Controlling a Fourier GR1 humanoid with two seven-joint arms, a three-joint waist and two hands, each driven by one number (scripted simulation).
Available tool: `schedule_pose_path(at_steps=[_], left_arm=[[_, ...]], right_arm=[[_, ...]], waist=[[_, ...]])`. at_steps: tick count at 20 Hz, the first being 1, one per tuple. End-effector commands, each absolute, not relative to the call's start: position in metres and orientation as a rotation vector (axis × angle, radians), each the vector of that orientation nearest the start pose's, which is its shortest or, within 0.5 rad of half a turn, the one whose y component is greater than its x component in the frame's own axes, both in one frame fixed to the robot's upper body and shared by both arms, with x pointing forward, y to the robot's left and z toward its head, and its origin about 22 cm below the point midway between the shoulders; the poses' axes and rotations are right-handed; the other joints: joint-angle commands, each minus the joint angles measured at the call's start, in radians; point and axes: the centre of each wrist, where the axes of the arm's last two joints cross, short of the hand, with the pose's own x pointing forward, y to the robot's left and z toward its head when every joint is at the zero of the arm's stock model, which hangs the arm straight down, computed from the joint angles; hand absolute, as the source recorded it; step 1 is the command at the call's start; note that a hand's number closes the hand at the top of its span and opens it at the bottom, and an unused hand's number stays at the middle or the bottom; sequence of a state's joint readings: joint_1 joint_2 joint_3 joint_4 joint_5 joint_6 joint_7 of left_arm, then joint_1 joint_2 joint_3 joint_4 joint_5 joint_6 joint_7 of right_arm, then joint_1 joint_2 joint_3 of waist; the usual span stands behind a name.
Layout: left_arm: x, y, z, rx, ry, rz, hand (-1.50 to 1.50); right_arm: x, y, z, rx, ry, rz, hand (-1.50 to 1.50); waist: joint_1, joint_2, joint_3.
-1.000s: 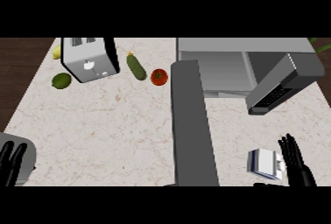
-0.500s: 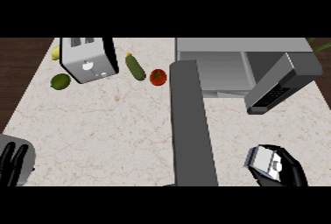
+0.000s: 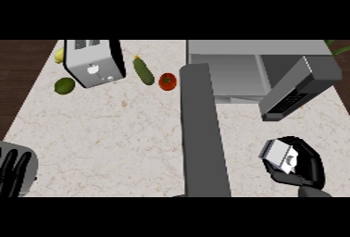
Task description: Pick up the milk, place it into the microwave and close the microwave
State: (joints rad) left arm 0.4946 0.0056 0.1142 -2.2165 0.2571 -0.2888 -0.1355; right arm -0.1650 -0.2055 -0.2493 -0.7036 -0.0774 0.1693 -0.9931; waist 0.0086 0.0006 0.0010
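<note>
Near right: my right hand (image 3: 306, 163), fingers and thumb curled round the milk (image 3: 279, 155), a small white carton that shows at the hand's left side, tilted; it sits in the grasp near the counter's near right edge, well short of the microwave, so the carry is not yet done. Near left: my left hand (image 3: 14, 172), fingers straight and holding nothing, resting at the view's edge, apart from the work. Centre: a tall grey upright slab (image 3: 202, 139), running from the near edge toward the far side, left of my grasping hand. Beyond the milk, far right: microwave (image 3: 232, 74), its cavity exposed, door (image 3: 298, 90) (the grey slab) swung out on the left, open presumably so the carton can go in; the door stands left of my hand and the cavity. Far left on the counter (image 3: 103, 129): toaster (image 3: 94, 65), lime (image 3: 64, 85), lemon (image 3: 59, 55), cucumber (image 3: 143, 71), tomato (image 3: 167, 81), all well apart from the carton's likely path.
</note>
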Motion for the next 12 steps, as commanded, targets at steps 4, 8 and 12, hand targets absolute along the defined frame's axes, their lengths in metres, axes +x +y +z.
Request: schedule_pose_path(at_steps=[4, 8, 12], left_arm=[[0.117, 0.296, 0.078, -0.109, -1.942, 0.059, -1.50], [0.106, 0.280, 0.074, -0.097, -1.934, 0.098, -1.50], [0.102, 0.302, 0.075, -0.107, -1.947, 0.097, -1.50]], right_arm=[[0.252, -0.318, -0.115, -0.038, -2.010, -0.044, 1.50], [0.249, -0.298, -0.097, 0.111, -2.008, -0.026, 1.50], [0.258, -0.295, -0.072, 0.137, -2.036, -0.003, 1.50]], waist=[[-0.003, -0.001, -0.001], [-0.009, -0.005, -0.002], [-0.005, -0.003, -0.002]])
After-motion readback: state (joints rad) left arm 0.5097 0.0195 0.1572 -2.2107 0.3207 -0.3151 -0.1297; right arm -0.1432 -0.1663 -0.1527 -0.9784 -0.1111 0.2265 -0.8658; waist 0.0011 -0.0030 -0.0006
